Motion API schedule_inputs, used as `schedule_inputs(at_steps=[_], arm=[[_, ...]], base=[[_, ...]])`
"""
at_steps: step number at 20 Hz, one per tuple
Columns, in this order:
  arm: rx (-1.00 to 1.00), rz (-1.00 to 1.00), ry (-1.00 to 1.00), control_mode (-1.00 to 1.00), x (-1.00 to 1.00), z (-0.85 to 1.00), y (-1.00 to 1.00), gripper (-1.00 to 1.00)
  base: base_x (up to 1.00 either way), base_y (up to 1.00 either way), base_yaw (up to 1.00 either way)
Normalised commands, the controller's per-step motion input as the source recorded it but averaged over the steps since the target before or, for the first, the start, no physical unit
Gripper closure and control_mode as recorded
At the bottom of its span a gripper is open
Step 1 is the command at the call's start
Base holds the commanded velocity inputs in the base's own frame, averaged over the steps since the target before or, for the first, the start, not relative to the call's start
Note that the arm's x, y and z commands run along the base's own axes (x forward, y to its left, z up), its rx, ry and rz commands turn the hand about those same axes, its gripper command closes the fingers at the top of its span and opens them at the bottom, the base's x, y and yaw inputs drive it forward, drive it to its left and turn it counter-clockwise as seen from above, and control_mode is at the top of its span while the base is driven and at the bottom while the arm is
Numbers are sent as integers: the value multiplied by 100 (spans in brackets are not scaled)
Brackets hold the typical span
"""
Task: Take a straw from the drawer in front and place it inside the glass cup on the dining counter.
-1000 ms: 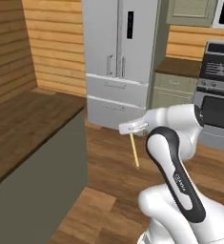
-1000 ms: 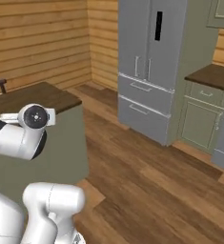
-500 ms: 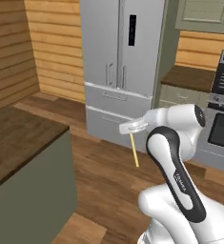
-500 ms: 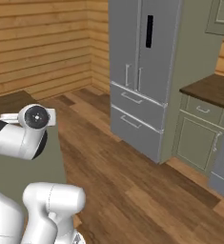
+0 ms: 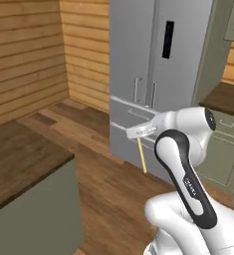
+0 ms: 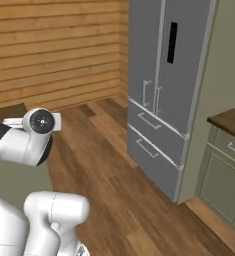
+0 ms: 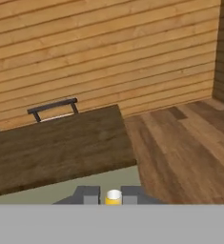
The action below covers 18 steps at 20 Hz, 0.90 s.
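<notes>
The white arm's two-finger gripper is closed on the thin pale-yellow straw, which hangs straight down from the fingers in the left base view, above the brown plank floor and in front of the tall grey refrigerator. In the hand view the straw's round end sits between the two dark finger tips, seen end on.

The long dark brown wood-grain dining counter with its grey-green base lies at the near left of the left base view, apart from the straw. In the hand view the same counter stretches ahead and to the left, with a dark chair back just behind its far edge, against the horizontal wood-plank wall.

In the right base view the refrigerator stands right of centre, beside a sage-green cabinet topped by a dark wood worktop.
</notes>
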Motion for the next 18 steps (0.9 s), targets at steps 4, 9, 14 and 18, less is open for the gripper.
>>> schedule_inputs(at_steps=[4, 9, 14, 18], arm=[[0, 0, 0, 100, 0, 0, 0, 100], [0, 0, 0, 100, 0, 0, 0, 100], [0, 0, 0, 100, 0, 0, 0, 100], [0, 0, 0, 100, 0, 0, 0, 100]], base=[[100, -24, 42], [100, -30, 46], [100, -43, 48], [100, -66, 45]])
